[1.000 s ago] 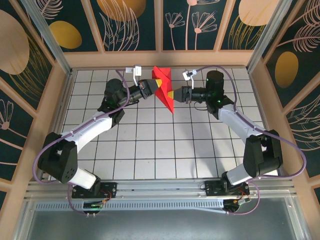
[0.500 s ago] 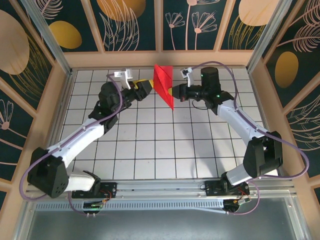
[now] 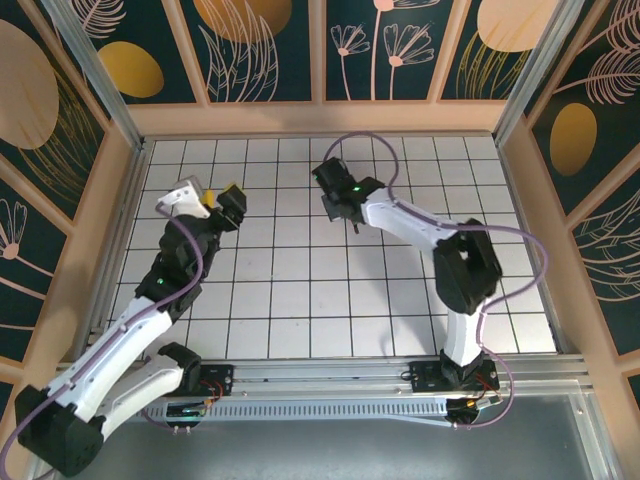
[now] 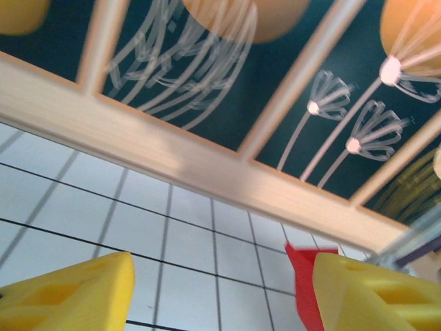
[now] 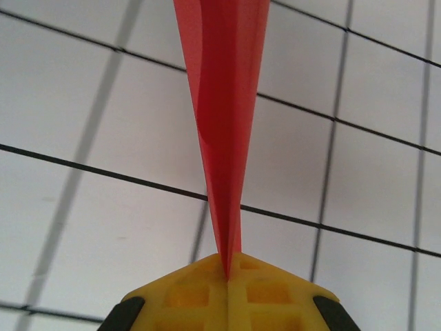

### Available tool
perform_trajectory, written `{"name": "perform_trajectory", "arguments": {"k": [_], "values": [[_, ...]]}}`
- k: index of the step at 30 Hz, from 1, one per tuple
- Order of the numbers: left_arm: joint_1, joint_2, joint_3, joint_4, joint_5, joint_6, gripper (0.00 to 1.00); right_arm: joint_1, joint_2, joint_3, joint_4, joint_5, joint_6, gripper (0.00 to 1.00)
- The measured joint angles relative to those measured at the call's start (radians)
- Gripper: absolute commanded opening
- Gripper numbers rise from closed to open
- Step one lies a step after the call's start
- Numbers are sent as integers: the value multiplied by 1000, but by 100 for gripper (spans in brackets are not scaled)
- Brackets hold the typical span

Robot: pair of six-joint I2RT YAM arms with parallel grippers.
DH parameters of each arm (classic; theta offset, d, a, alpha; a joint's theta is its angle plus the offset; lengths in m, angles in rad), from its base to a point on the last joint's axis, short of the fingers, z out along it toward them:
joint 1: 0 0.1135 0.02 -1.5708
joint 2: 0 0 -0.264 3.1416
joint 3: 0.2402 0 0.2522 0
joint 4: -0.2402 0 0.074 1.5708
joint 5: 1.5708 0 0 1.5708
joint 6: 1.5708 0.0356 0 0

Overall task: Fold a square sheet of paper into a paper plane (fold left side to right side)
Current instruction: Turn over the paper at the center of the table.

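I am pinching the folded red paper [image 5: 224, 103] in my right gripper [image 5: 227, 274], the yellow pads pressing flat on its narrow end at the bottom centre of the right wrist view. From there the paper is rising as a slim creased strip toward the top edge, over the white grid table [image 5: 83, 227]. My left gripper [image 4: 222, 279] is hanging wide apart and holding nothing (one yellow finger in each lower corner of the left wrist view), with a corner of the folded red paper showing just beside the lower-right finger, below the wooden rail [image 4: 172, 162].
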State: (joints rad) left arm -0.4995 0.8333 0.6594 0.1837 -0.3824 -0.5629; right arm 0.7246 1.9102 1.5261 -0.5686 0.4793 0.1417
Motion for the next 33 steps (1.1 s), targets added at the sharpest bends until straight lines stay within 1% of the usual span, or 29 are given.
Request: {"name": "perform_trajectory", "arguments": {"k": [2, 5, 9, 12, 14, 19, 22, 29, 33], "values": [[0, -50, -22, -14, -54, 3, 70, 15, 71, 18, -33, 94, 13, 0], [0, -87, -39, -28, -105, 6, 70, 29, 148, 34, -60, 188, 29, 0], [0, -93, -50, -34, -134, 10, 71, 47, 233, 45, -76, 280, 44, 0], [0, -80, -51, -36, -141, 10, 71, 63, 277, 45, -86, 303, 49, 1], [0, -67, -51, -36, -142, 10, 71, 69, 291, 45, -87, 295, 52, 9], [0, -30, -51, -36, -130, 10, 71, 74, 292, 47, -81, 226, 66, 39], [0, -13, -51, -36, -119, 10, 71, 70, 283, 46, -75, 183, 77, 51], [0, 22, -40, -34, -85, 10, 72, 47, 162, 21, -35, 22, 109, 72], [0, 69, -29, -26, -46, 4, 74, 21, 37, -39, 20, -63, 127, 78]]}}
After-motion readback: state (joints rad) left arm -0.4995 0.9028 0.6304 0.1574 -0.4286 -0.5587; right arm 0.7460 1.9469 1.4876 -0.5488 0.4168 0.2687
